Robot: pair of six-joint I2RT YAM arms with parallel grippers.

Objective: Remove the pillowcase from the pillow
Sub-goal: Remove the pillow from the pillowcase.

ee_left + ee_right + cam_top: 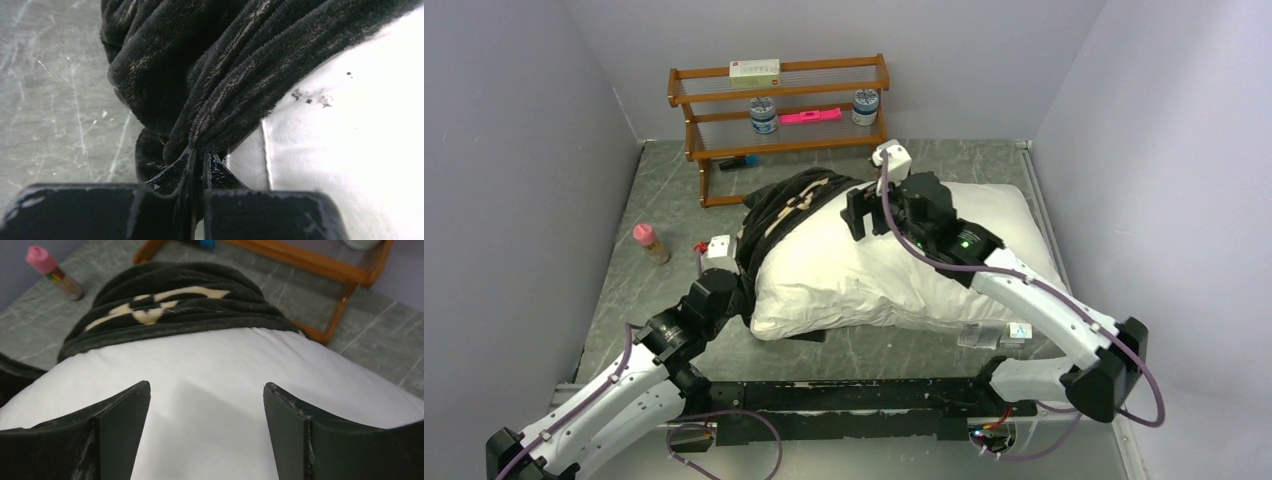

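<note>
Left gripper [201, 154] pinched shut on bunched pillowcase [225, 75] fold. Right gripper [206, 387] spread wide over pillow [325, 385], holding nothing.

- Left arm [624, 385]: runs low from its base at the near left corner, forearm angled forward and inward, wrist bent toward the middle.
- Left gripper [200, 154]: jaws pinched tight, with a bunched fold of the pillowcase [240, 75] clamped between the tips.
- Right arm [1044, 300]: comes from the near right, elbow low and outward, forearm climbing toward the middle.
- Right gripper [206, 390]: jaws spread wide, nothing gripped between them, pointing forward and down.
</note>
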